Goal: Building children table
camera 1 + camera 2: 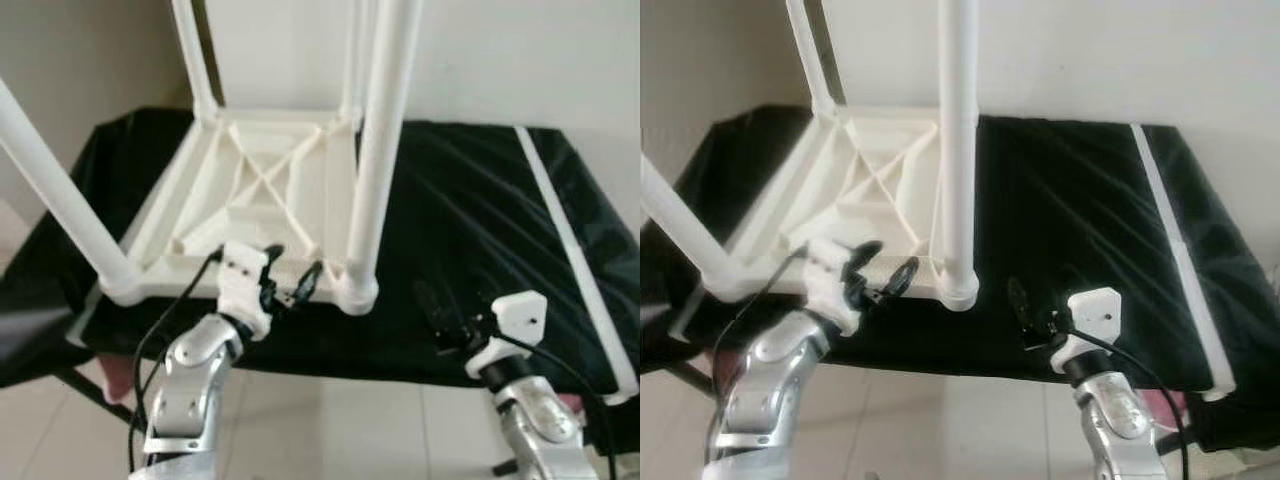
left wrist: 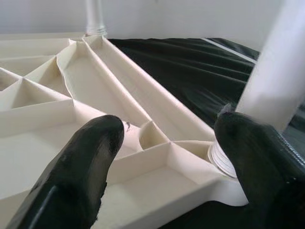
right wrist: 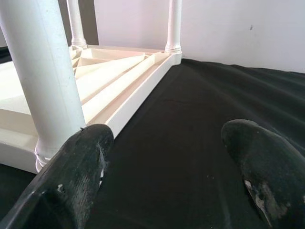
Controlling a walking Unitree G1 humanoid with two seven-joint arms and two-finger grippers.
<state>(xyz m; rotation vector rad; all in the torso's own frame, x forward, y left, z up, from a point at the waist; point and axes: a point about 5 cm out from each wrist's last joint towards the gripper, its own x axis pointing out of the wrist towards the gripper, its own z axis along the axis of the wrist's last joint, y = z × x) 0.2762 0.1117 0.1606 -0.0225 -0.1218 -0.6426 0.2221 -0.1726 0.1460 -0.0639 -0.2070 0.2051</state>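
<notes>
— Head view: what do we see?
— The white table top upside down on the black cloth, legs up.
— Left wrist?
— Our left gripper spread over its near corner, holding nothing.
— Right wrist?
— Our right gripper spread above cloth, beside the near leg.

All four upright legs of the upturned children's table run out past the picture's top or left edge, and a pinkish object under the worktop's near edge is perhaps fabric, too hidden to tell.
</notes>
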